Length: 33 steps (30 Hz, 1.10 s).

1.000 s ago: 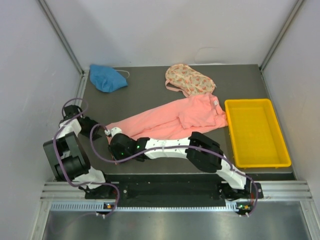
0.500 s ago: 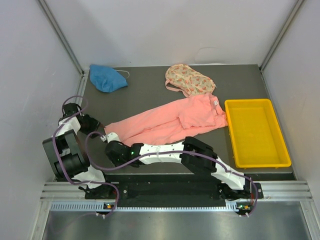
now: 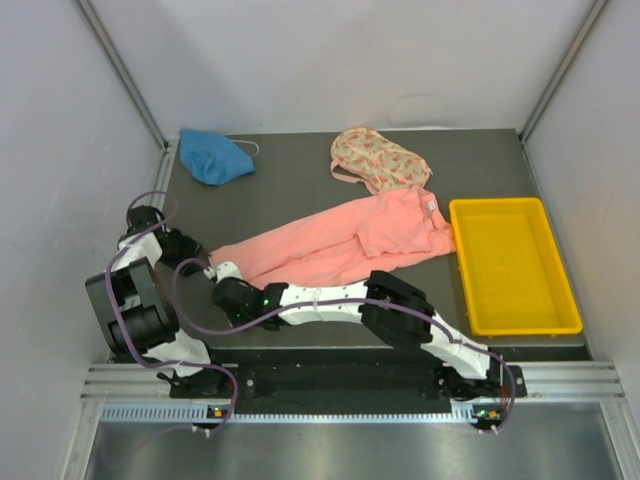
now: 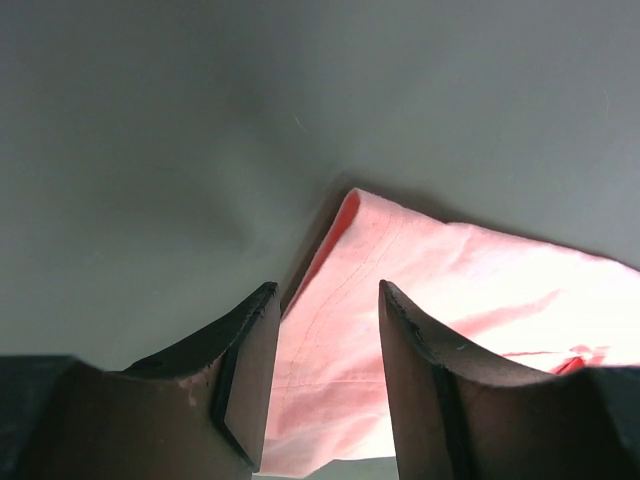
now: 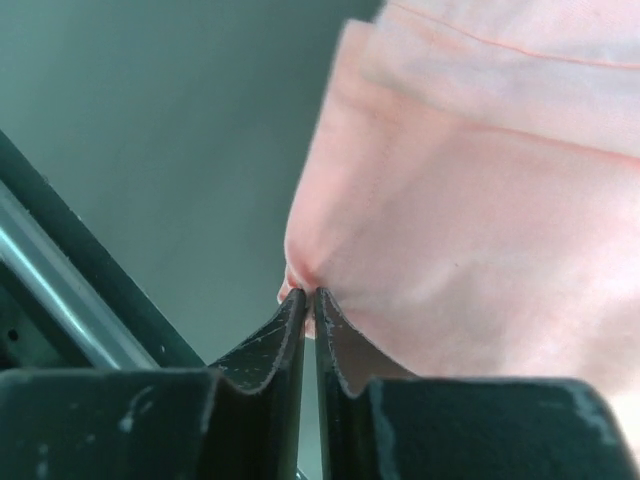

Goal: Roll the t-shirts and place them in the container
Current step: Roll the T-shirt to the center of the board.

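Dark grey counter [image 3: 300, 185] boxed in by plain white walls [image 3: 330, 60] on three sides. There's a metal rail [image 3: 330, 378] along the 6 o'clock edge where both arm bases are bolted.

Yellow tray [image 3: 497, 204] sits at 3 o'clock, right up against the side wall. Blue t-shirt [image 3: 213, 156] is bunched in the 11 o'clock corner. Floral t-shirt [image 3: 380, 160] is crumpled near 12 to 1 o'clock, just behind the pink one.

Pink t-shirt [image 3: 340, 245] lies flat-ish across the middle as a long strip, hem end at 8 o'clock. The collar end is at 2 o'clock, almost reaching the tray (white neck label visible at that end).

Right arm reaches low across the front. Right end effector [image 5: 309, 293] is at the hem corner, around 8 o'clock on the counter. Its jaws are pinched nearly together with a small nip of pink hem caught between the tips. Cloth puckers right at the pinch point.

Left end effector [image 4: 327, 287] is a little further toward 9 o'clock, at the same end of the shirt. Fingers [image 4: 250, 350] are well apart and hold nothing. In the left wrist view the folded hem edge shows in the gap between them. Can't tell whether the tips touch the cloth or the counter.
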{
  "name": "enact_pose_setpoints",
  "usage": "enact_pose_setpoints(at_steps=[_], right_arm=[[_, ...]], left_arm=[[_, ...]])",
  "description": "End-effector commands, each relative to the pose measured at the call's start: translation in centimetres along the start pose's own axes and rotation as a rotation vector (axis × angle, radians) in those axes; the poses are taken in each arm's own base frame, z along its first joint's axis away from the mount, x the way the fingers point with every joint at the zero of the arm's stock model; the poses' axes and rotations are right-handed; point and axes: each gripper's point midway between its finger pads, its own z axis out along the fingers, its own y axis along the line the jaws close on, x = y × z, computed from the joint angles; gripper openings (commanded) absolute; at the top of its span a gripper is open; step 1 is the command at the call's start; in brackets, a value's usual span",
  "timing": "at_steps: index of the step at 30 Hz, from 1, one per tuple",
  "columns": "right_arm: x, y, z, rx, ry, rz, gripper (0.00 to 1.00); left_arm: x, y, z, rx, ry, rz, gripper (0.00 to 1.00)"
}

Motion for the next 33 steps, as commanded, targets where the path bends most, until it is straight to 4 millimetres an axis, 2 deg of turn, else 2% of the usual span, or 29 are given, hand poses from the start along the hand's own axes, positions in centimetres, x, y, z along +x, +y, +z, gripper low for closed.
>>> enact_pose_setpoints(at_steps=[1, 2, 4, 7, 9, 17, 21, 26, 30, 31, 32, 33], right_arm=[[-4.1, -0.7, -2.9, -0.094, -0.060, 0.107, 0.07], [-5.5, -0.9, -3.5, -0.117, -0.088, 0.135, 0.06], [-5.5, -1.1, -4.0, -0.150, -0.077, 0.158, 0.06], [-6.7, -1.6, -4.7, -0.179, -0.092, 0.194, 0.05], [-7.1, -1.2, -5.3, -0.223, -0.091, 0.208, 0.04], [-7.6, -1.3, -5.9, -0.234, -0.094, 0.228, 0.04], [-7.6, -1.7, -6.0, -0.223, -0.093, 0.233, 0.04], [-7.8, -2.3, -6.3, -0.204, -0.098, 0.234, 0.04], [-8.1, -2.4, -6.8, -0.194, -0.109, 0.231, 0.03], [-8.0, -2.5, -6.8, -0.191, -0.110, 0.230, 0.03], [-8.1, -2.6, -7.0, -0.189, -0.114, 0.227, 0.03], [-8.2, -2.7, -7.2, -0.185, -0.117, 0.226, 0.03]], left_arm=[[-1.2, -1.1, 0.2, 0.021, -0.039, 0.064, 0.49], [-1.2, -1.1, 0.3, 0.019, -0.036, 0.075, 0.49], [-1.0, -1.3, 0.5, 0.004, -0.031, 0.097, 0.49], [-0.9, -1.4, 0.7, -0.020, -0.032, 0.126, 0.49], [-0.7, -1.5, 1.0, -0.025, -0.027, 0.142, 0.49], [-1.0, -0.1, 1.6, -0.119, -0.056, 0.173, 0.46], [-0.8, -0.4, 2.5, -0.146, -0.058, 0.209, 0.42], [-0.2, -1.1, 3.7, -0.177, -0.060, 0.241, 0.34], [-0.4, -1.0, 3.5, -0.201, -0.085, 0.237, 0.16], [-0.8, -0.8, 3.3, -0.221, -0.110, 0.240, 0.06], [-1.3, -0.9, 2.9, -0.232, -0.134, 0.242, 0.01], [-1.5, -0.9, 2.7, -0.238, -0.142, 0.244, 0.00]])
